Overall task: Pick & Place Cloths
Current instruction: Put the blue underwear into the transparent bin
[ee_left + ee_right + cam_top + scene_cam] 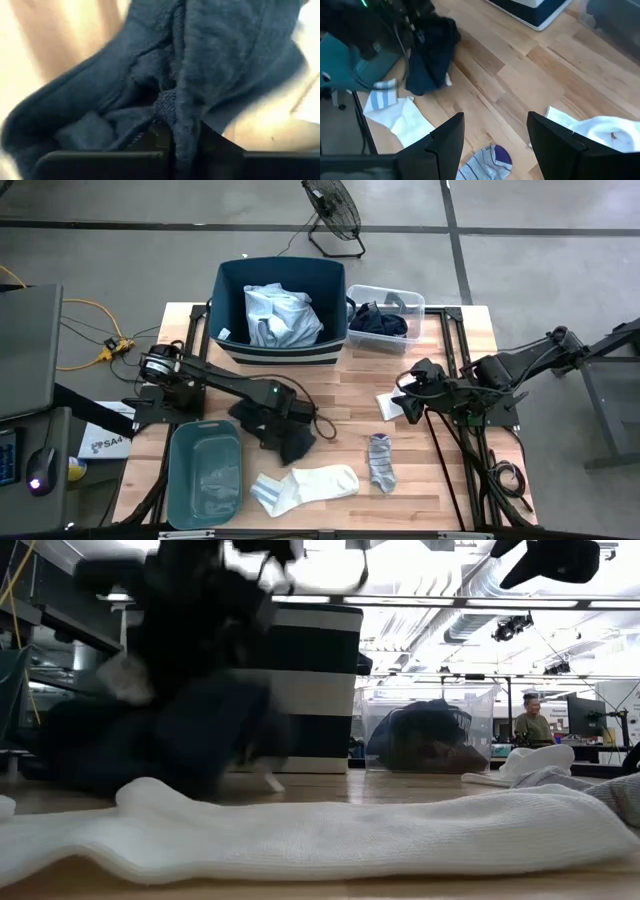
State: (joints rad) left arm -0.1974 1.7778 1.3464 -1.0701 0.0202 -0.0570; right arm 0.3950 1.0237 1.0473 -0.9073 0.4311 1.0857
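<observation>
A dark navy cloth (285,435) hangs bunched under my left gripper (283,412), which points down at the table's middle and is shut on it. It also shows in the low view (170,735) and the right wrist view (432,55). A white sock (305,485) with a blue-striped cuff lies flat near the front edge. A grey sock (380,463) lies to its right. My right gripper (495,145) hovers open above the table's right half, beside a white cloth (390,405). A light blue shirt (282,315) lies in the navy bin (225,295). My left gripper pinches a raised fold of the navy cloth (175,117) between its two fingers (157,137), from above, pointing down. Several layers are gathered there. The cloth hangs slack below the fingers, and its lower part (420,85) seems to rest on the table.
A teal tub (205,470) stands at the front left. A clear plastic box (400,305) with a dark cloth inside stands right of the navy bin at the back. Bare wood lies between the socks and the bin. A person sits in the room beyond (535,720).
</observation>
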